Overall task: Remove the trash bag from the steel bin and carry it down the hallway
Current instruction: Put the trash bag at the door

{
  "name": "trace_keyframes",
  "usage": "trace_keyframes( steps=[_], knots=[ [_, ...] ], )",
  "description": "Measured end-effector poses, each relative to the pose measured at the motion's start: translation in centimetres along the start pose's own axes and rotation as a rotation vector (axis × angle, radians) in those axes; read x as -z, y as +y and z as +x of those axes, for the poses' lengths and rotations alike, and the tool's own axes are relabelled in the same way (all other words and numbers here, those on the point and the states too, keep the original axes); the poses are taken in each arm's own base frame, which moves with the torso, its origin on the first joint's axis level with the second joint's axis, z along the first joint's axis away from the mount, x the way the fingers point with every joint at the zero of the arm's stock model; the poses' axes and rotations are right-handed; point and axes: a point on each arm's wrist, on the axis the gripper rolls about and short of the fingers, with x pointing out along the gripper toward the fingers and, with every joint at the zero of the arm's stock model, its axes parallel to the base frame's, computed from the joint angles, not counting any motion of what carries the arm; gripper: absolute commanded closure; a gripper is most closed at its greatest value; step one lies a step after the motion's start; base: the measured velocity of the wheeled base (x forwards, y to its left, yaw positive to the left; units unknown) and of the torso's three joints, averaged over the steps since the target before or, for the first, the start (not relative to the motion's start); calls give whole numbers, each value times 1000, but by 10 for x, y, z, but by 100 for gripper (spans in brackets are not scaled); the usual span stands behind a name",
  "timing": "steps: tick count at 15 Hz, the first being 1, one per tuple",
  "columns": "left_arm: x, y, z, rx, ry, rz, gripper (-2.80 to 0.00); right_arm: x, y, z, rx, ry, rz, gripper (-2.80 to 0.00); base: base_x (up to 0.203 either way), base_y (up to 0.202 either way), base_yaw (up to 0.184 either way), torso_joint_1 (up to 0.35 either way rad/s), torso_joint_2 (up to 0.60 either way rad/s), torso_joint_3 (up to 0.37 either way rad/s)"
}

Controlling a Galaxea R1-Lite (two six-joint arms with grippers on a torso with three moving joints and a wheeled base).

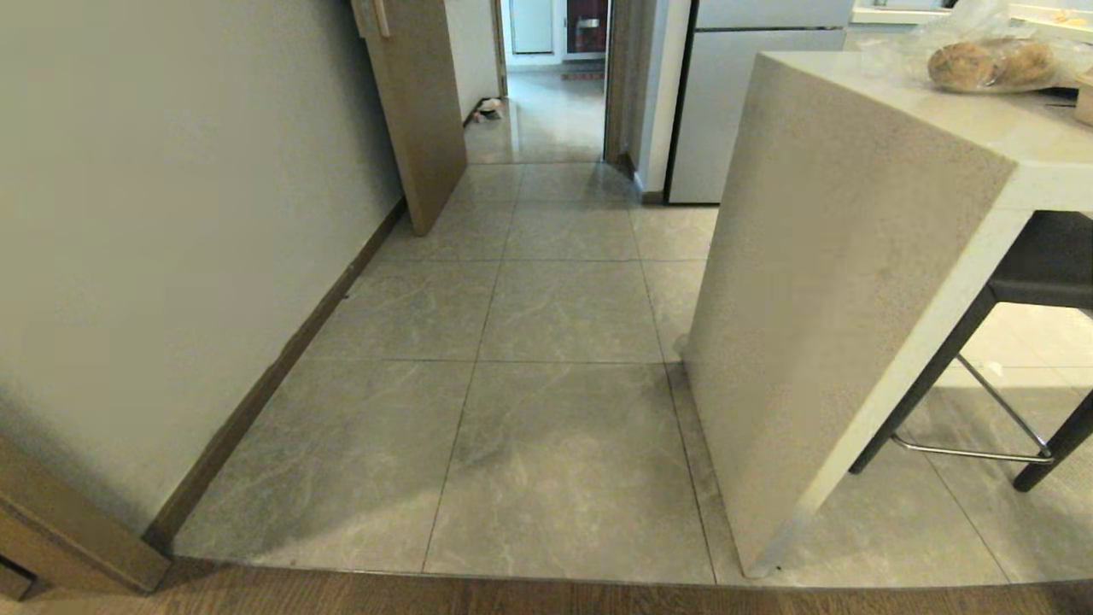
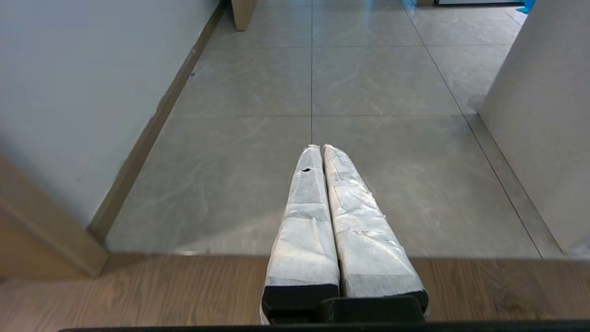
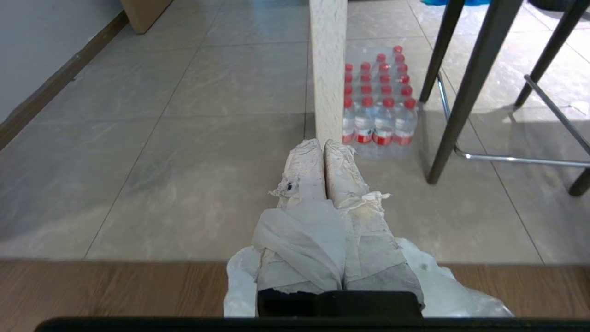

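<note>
The hallway, tiled in grey marble-look squares, is seen from the head view stretching away between an off-white wall with a dark baseboard on the left and the pale end panel of a counter on the right. A strip of dark wood-plank floor lies at the nearest edge. A brown door stands ajar farther along, and a white refrigerator is seen beyond the counter. On the counter top, bread rolls in a clear bag are visible. A black stool with a chrome footrest stands under the counter.

Neither arm is shown in the head view. In the left wrist view, the left hand is seen closed and empty, its wrapped fingers pressed together above the tiles. In the right wrist view, the right hand is closed, and the thin white film of the trash bag is draped over its fingers and bunched on both sides near its base; exactly where the film is pinched cannot be told. A shrink-wrapped pack of red-capped water bottles stands on the tiles just beside the counter panel, near a stool leg.
</note>
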Motion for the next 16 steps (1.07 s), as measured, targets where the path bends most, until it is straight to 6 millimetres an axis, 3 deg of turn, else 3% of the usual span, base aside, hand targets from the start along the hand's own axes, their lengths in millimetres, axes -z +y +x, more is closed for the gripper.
trace_keyframes(
  steps=[3,7,13,16],
  knots=[
    [0,0,0,-1,-2,-1,0,0,0,0,0,0,0,0,174,31,-1,3,2,2],
    [0,0,0,0,-1,-1,0,0,0,0,1,1,0,0,2,36,-4,2,1,1],
    [0,0,0,-1,-1,-2,0,0,0,0,0,1,0,0,9,176,9,3,3,2],
    [0,0,0,0,-1,0,0,0,0,0,0,2,0,0,21,2,-1,2,-1,3]
  ],
)
